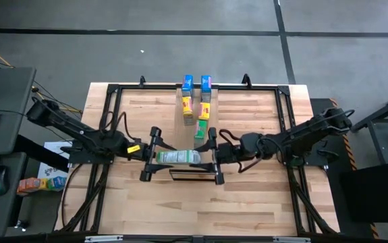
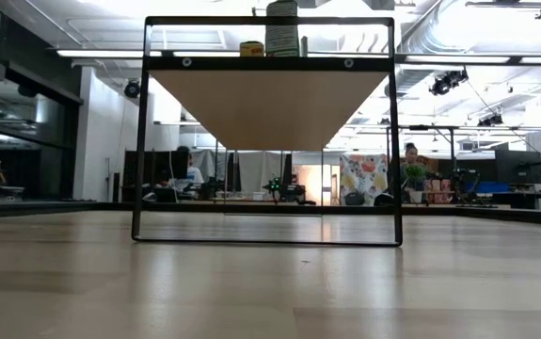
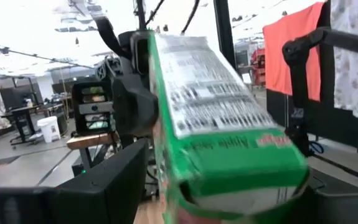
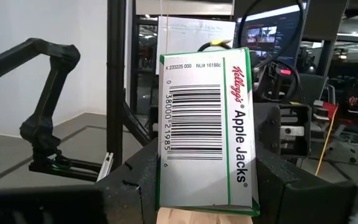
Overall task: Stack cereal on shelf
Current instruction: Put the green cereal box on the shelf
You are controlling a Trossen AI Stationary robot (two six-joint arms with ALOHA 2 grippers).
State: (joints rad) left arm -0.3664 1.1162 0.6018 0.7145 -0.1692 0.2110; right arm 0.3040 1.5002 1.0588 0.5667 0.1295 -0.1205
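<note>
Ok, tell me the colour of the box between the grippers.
Green, with a white barcode panel; right wrist view shows it best.

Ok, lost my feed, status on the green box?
Right gripper clamped on green cereal box, held in the air. Left gripper at its other end. Other boxes behind. Nothing blocking.

Left gripper [image 1: 154, 154] seemingly parted, right gripper [image 1: 213, 156] clamped

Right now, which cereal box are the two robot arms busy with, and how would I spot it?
Look at the middle of the wooden table, where the two dark arms meet. Between the left gripper and the right gripper lies a green Apple Jacks box, on its side. The other boxes stand in two rows just behind; only this one sits between grippers.
</note>
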